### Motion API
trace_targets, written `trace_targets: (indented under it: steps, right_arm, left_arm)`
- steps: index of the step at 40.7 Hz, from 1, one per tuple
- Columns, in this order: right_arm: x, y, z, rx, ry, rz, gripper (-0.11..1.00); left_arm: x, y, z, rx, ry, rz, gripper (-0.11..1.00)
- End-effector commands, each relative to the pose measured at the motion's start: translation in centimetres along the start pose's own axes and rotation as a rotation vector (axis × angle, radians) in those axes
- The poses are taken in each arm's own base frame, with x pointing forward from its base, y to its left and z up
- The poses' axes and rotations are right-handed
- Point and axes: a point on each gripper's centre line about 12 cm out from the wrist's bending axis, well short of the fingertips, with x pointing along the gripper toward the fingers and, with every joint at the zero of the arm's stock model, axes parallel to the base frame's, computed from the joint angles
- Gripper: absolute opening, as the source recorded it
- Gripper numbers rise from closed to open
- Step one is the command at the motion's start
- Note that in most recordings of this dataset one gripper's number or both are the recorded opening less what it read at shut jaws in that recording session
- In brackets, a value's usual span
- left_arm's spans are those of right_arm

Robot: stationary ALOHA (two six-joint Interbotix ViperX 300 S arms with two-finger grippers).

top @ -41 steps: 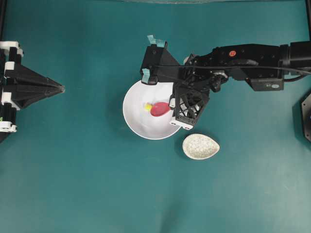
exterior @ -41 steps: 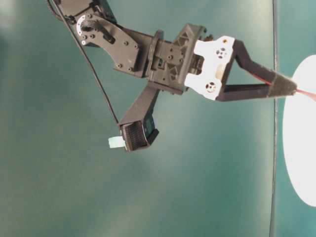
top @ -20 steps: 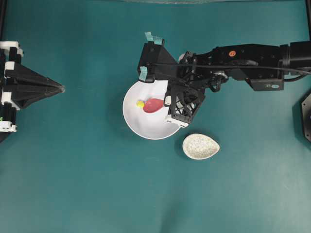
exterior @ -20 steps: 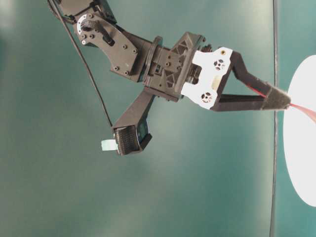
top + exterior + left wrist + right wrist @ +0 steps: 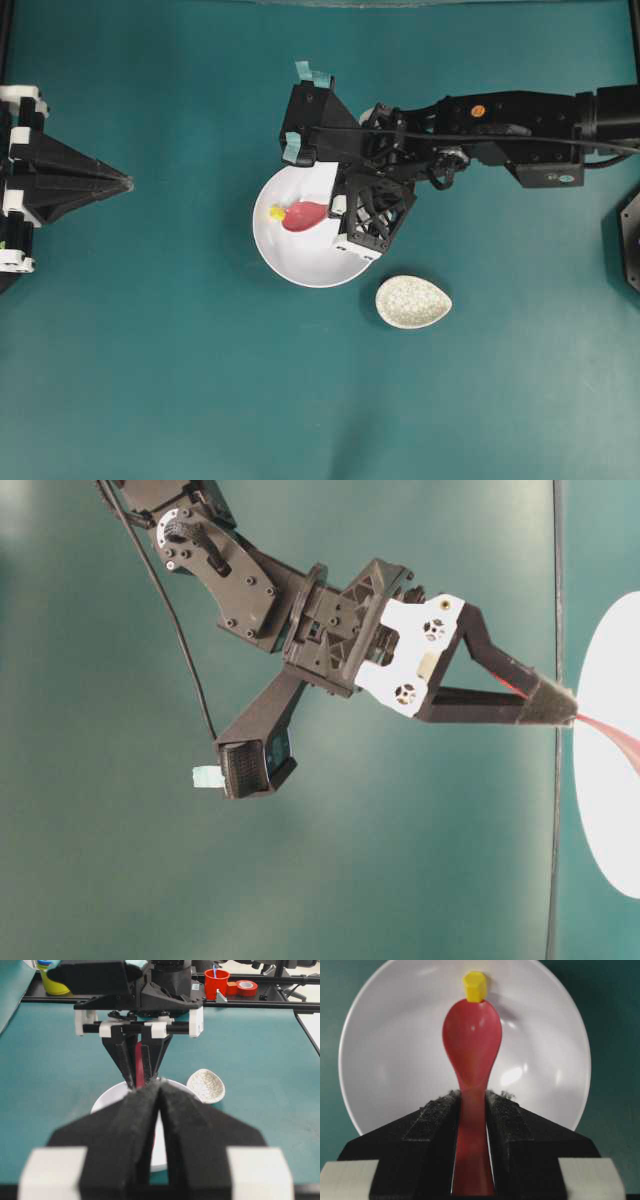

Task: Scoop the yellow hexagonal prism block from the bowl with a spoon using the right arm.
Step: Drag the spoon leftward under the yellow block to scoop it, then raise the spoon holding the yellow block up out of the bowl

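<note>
My right hand (image 5: 472, 1110) is clamped on the handle of the spoon (image 5: 472, 1042), fingers (image 5: 432, 1120) pressed to either side, scoop reaching out over the bowl (image 5: 385, 1060). The yellow hexagonal prism block (image 5: 475, 986) sits inside the bowl at the scoop's tip, touching it, not in the scoop. In the overhead view the block (image 5: 277, 213) lies toward the bowl's left side. My left hand (image 5: 160, 1085) hangs apart from the bowl, fingers together, gripping nothing. Speckled spoon rest (image 5: 413, 301) on tabletop (image 5: 150, 350) just beside bowl.
</note>
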Motion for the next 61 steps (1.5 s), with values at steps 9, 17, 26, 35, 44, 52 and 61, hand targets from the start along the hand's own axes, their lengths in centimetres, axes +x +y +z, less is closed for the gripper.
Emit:
trace_targets:
  steps: [9, 17, 26, 35, 44, 52, 61]
  right_arm:
    - [-0.7, 0.1, 1.2, -0.004, -0.072, 0.006, 0.23]
    - [-0.7, 0.2, 1.4, -0.004, -0.086, 0.006, 0.23]
    - [-0.7, 0.2, 1.6, -0.004, -0.102, 0.007, 0.23]
    - [-0.8, 0.2, 1.6, -0.004, -0.107, 0.008, 0.23]
    - [-1.8, 0.3, 2.0, -0.007, -0.131, 0.011, 0.23]
    - [-2.7, 0.3, 1.6, -0.006, -0.155, 0.015, 0.23]
    - [-3.8, 0.3, 1.1, -0.006, -0.27, 0.021, 0.23]
  left_arm:
    - [0.2, 0.0, 0.7, 0.001, -0.017, 0.001, 0.05]
    - [0.2, 0.0, 0.7, 0.001, -0.017, 0.001, 0.05]
    - [0.2, 0.0, 0.7, 0.0, -0.018, -0.001, 0.05]
    - [0.2, 0.0, 0.8, -0.002, -0.02, 0.001, 0.05]
    - [0.2, 0.0, 0.8, -0.003, -0.02, 0.001, 0.05]
    - [0.2, 0.0, 0.7, -0.005, -0.021, -0.001, 0.05]
    - [0.2, 0.0, 0.8, -0.006, -0.025, 0.001, 0.05]
